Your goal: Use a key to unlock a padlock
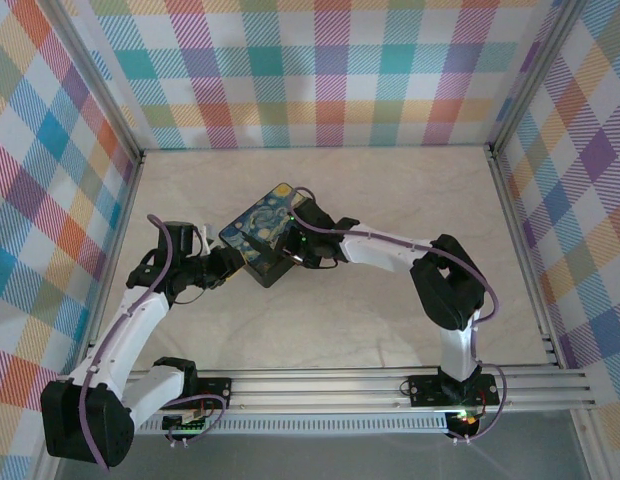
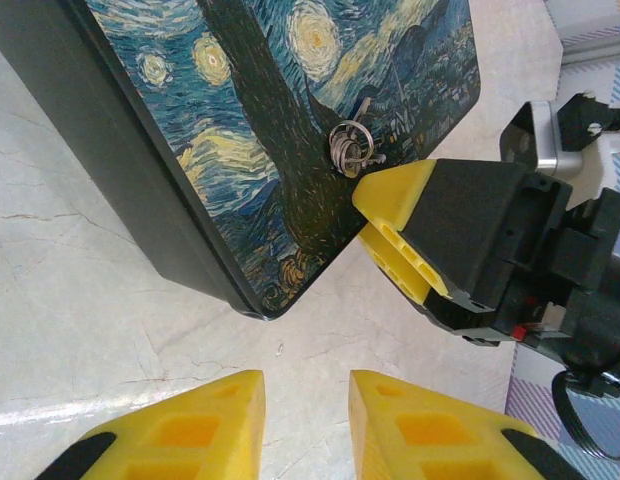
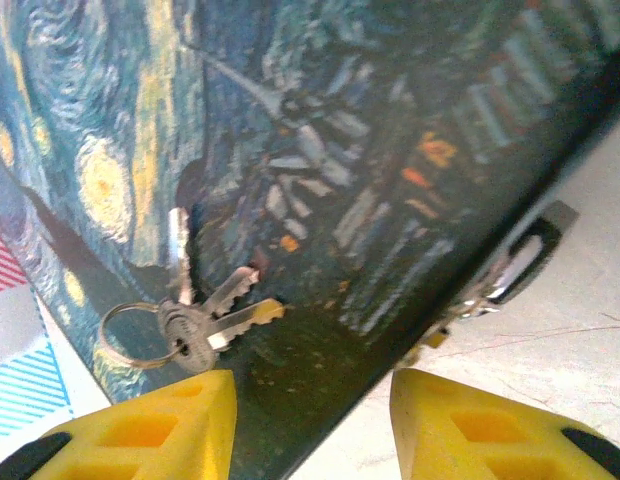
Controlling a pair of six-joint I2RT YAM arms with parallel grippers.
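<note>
counting first: two grippers, one box (image 1: 258,238) with a blue-and-yellow painted lid, one bunch of keys, one small lock. all of it sits on a pale marbled table (image 1: 390,190).

key (image 3: 240,318): lies flat on the painted lid, strung with others on a thin wire ring (image 3: 125,335). three blades fan out from the ring as far as i can count. the heads overlap, so the count is not firm.

right gripper (image 3: 310,425): fingers spread, nothing between them, dark lid showing through the gap. the bunch lies just beyond one fingertip and is not pinched. from the left wrist camera a yellow fingertip of this gripper is just beside the bunch; touching or not, cannot tell.

left gripper (image 2: 305,425): fingers spread, bare table between them, holding nothing. it hangs off the box's near corner, apart from the box.

padlock (image 3: 520,262): small dark body with a bright metal edge, at the box's side just under the lid rim. it is blurred, so shackle and keyhole are not resolvable; locked or open, cannot tell.

cut off / hidden: each gripper's fingers are cropped by the bottom edge of its own wrist view. overhead, the right gripper overlaps one side of the lid. the box runs out of frame in both wrist views.
</note>
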